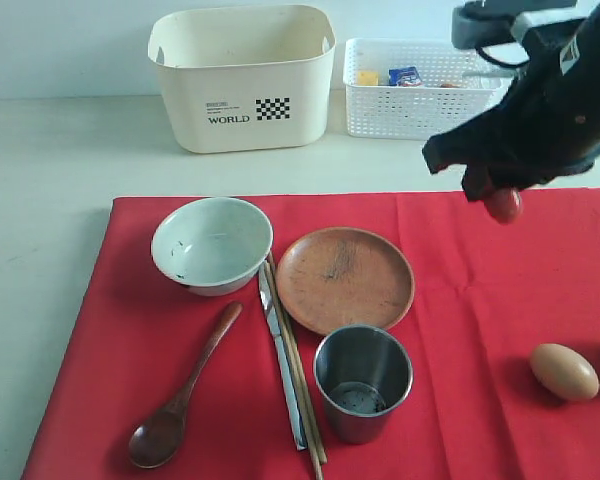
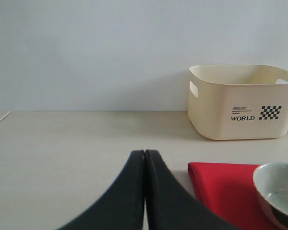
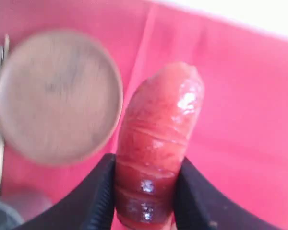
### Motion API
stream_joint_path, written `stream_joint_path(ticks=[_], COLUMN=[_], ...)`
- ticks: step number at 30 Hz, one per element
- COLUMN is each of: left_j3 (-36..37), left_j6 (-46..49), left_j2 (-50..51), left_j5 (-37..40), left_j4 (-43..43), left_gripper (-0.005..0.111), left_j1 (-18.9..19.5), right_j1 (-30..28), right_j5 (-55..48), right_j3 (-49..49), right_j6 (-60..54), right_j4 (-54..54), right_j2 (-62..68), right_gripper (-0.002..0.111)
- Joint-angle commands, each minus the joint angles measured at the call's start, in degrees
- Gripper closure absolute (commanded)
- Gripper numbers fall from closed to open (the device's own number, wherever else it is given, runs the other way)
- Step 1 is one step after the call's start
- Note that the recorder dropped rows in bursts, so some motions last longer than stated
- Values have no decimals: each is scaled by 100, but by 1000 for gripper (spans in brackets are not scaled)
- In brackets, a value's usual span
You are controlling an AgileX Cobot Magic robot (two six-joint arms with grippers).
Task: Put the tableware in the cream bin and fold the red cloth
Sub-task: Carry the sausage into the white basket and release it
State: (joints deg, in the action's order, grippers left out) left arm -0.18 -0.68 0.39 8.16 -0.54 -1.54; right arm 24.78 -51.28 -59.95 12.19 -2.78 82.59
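Exterior view: the right gripper [image 1: 492, 186] hangs above the red cloth [image 1: 460, 330], behind and to the right of the round brown plate [image 1: 345, 278], clamped on a toy sausage [image 1: 503, 206].
Sausage axis: it hangs end-down from the jaws. In the right wrist view its length runs out past the fingertips.
Coming move (judged): the white lattice basket [image 1: 410, 110] stands behind the plate and to its right, near the gripper, so a short carry away from the plate should reach it.
Tableware: all on the cloth. The bowl [image 1: 211, 243] is left of the plate, the knife [image 1: 280, 360] and chopsticks [image 1: 302, 390] run along its left edge, the steel cup [image 1: 363, 383] is just in front, and the spoon [image 1: 185, 390] is front-left.
Cream bin [image 1: 242, 95]: behind the plate and to its left, off the cloth.
Left gripper [image 2: 145, 191]: jaws pressed together on nothing, high over bare table well left of the plate. It looks the nearer arm for the bowl and bin.
View difference: the right wrist view shows the grip plainly, while the exterior view shows only the sausage's tip. The left wrist view alone shows the left gripper.
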Motion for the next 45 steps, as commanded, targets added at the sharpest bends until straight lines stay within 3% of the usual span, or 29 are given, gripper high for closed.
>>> stream_joint_path(ticks=[1,6,8,15,22,28,35,39,45], left_j3=[18,18,18,18,18,18,18,18,18], left_j6=[-15,-15,-15,-15,-15,-15,-15,-15,-15], left_j2=[-39,-39,-39,-39,-39,-39,-39,-39,-39], left_j5=[-12,-12,-12,-12,-12,-12,-12,-12,-12], left_j4=[-70,-70,-70,-70,-70,-70,-70,-70,-70], left_gripper=[106,106,106,106,106,106,106,106,106], left_j1=[8,8,8,8,8,8,8,8,8], right_j1=[8,8,-118,-1003,-1614,-1744,-1744,-1744,-1744], right_j5=[809,1562,1733,1858,1620,1507,1601,1828,2153], right_j3=[-351,-846,-1232,-3368,-5075,-5797,-5989,-5989,-5989], right_j6=[122,1749,2177,2219,717,589,600,600,600], right_j4=[-977,-3084,-3431,-2472,-431,-202,-213,-213,-213], right_j2=[-8,743,1237,3417,4667,5220,5354,5354,5354], right_gripper=[108,108,108,108,108,108,107,92,58])
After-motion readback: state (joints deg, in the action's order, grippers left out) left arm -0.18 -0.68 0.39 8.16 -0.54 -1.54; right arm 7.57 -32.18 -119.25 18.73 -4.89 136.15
